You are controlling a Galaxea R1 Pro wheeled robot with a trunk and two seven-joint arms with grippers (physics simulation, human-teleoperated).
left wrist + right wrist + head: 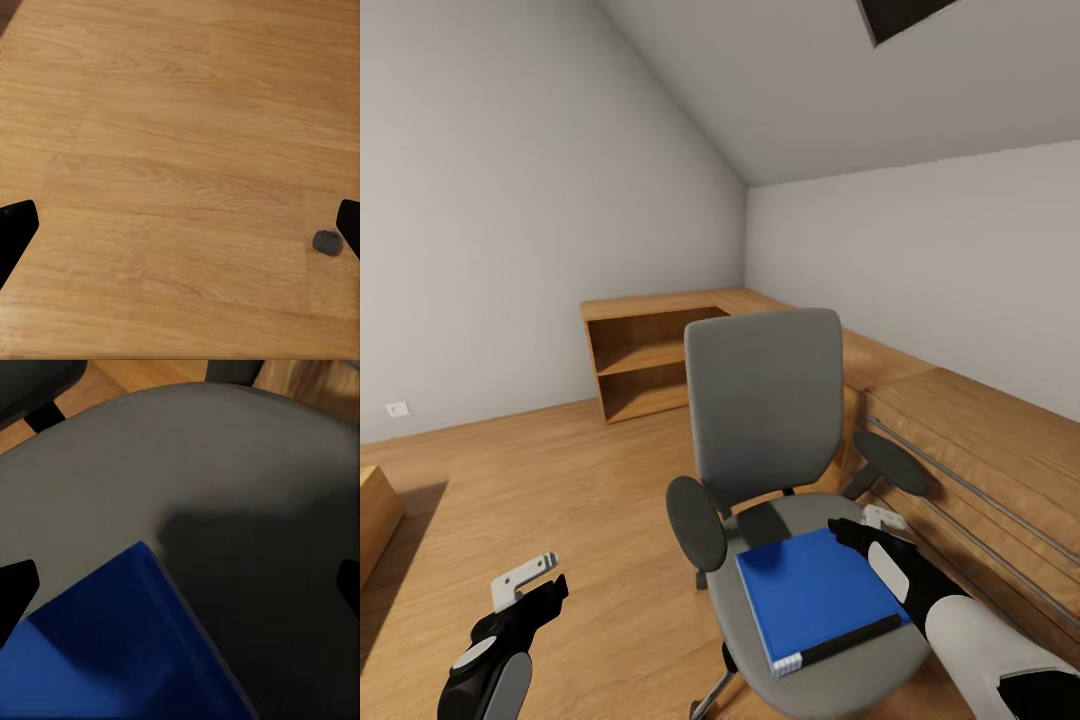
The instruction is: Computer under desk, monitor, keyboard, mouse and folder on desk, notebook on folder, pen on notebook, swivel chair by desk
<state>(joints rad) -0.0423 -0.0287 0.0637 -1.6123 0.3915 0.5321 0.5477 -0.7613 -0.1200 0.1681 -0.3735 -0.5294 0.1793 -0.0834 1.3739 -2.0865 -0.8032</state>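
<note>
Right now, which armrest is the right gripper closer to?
The armrest on the wooden-cabinet side of the chair. The right gripper hovers just below it, over the folder's far corner; the other armrest sits across the seat.

One swivel chair [765, 420], with two armrests [696, 522]. One blue folder [815, 595] on seat. Two grippers: left [525, 580], right [880, 520]. Two wooden cabinet runs [650, 350]. One skylight [900, 15]. One wall socket [397, 408]. One small grey object [327, 241] on floor.
</note>
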